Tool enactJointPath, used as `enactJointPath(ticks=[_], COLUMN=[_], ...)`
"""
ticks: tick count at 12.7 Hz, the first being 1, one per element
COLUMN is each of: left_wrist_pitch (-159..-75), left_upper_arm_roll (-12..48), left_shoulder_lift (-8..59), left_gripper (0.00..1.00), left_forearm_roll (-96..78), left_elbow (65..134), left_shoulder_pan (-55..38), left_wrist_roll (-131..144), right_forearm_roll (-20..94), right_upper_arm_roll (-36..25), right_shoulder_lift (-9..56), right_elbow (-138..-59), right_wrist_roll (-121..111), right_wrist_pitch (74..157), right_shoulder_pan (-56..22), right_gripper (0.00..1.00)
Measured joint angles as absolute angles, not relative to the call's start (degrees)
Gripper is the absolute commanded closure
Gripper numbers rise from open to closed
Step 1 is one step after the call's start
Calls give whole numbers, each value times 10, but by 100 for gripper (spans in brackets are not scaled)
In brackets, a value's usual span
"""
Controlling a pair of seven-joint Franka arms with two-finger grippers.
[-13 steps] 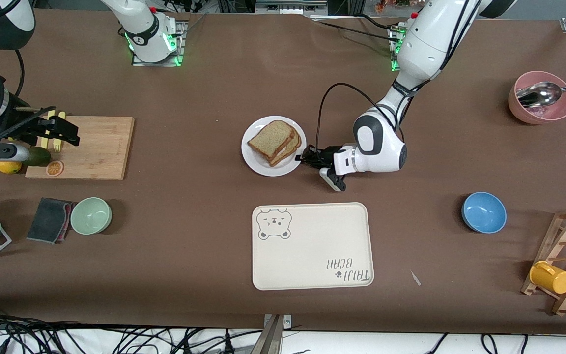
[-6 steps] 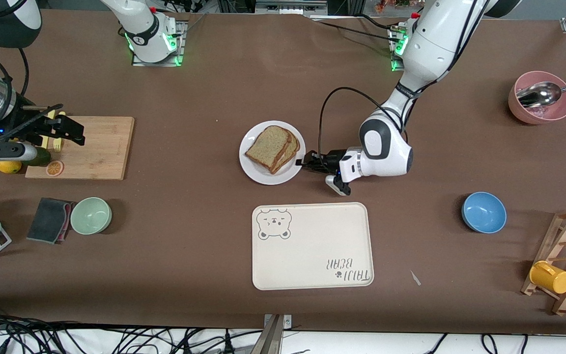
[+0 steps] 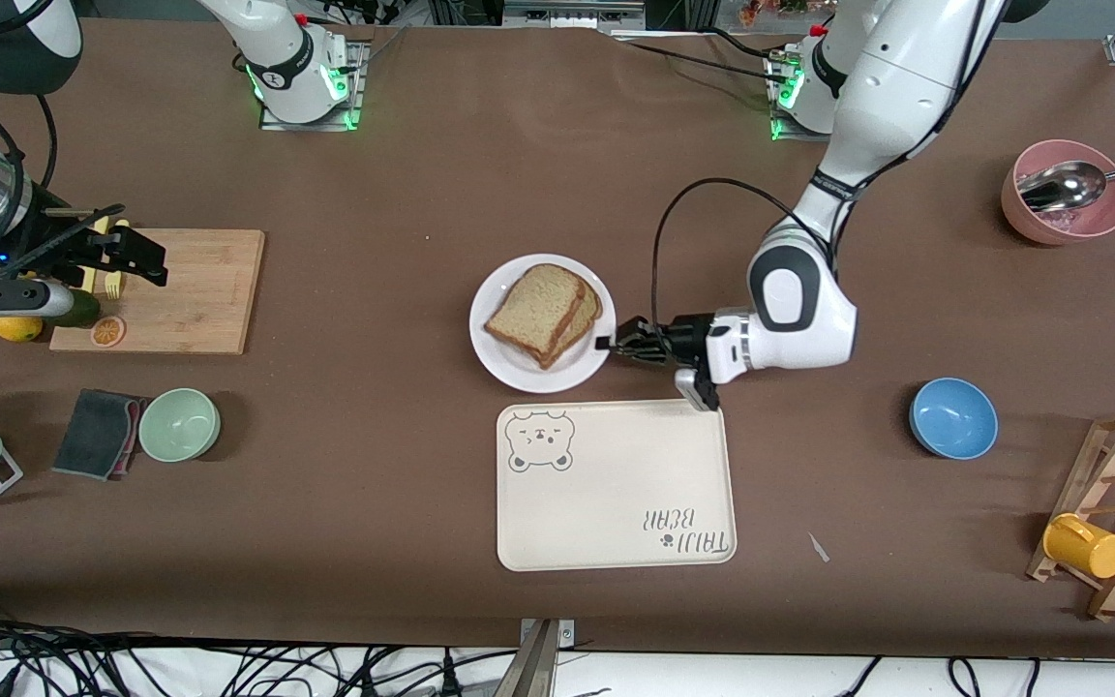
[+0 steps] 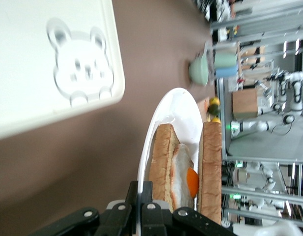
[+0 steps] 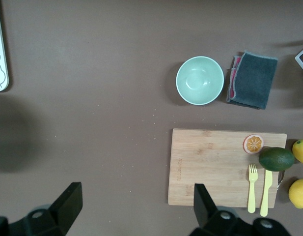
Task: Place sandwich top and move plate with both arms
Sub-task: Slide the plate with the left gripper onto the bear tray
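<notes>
Gripping the plate (image 3: 519, 373) rim, the left gripper (image 3: 613, 344) is clamped tight, well above the table. Left wrist view reveals egg (image 4: 190, 181) under the sandwich top (image 3: 536, 308). Right gripper (image 5: 136, 209), jaws wide and empty, waits over the cutting board (image 5: 215, 167).

Plate (image 3: 509, 363): white, smooth, shiny. Sandwich top (image 3: 536, 307): soft bread, rough and speckled, darker crust. Tray (image 3: 616, 503): cream, smooth, dull, looks like plastic. Table (image 3: 422, 465): brown, dull, no shine. Cutting board (image 3: 195, 290): light wood with grain lines. Cloth (image 3: 98, 433): dark grey, soft, fuzzy. Spoon (image 3: 1061, 186): shiny metal. Arm shells (image 3: 804, 310): glossy white plastic.
</notes>
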State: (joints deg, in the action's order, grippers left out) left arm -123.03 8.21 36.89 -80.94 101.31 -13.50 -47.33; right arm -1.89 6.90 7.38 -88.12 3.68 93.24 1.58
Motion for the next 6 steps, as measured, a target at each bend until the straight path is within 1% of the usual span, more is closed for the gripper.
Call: enactJointPath(ticks=[4,6], left_wrist_pitch=[-1226,-1224], left_upper_arm_roll=[76,75], left_shoulder_lift=[372,384], left_gripper=[100,100], left_forearm_roll=[-809,-809], left_elbow=[970,949], left_shoulder_pan=[-63,-38], left_wrist_roll=[-473,-465], right_forearm_roll=[-19,-19], right_upper_arm_roll=[69,69], right_shoulder_lift=[74,74], right_elbow=[-881,-881], right_wrist_roll=[36,36], right_wrist_pitch=[932,931], right_shoulder_pan=[16,16], right_gripper=[0,0])
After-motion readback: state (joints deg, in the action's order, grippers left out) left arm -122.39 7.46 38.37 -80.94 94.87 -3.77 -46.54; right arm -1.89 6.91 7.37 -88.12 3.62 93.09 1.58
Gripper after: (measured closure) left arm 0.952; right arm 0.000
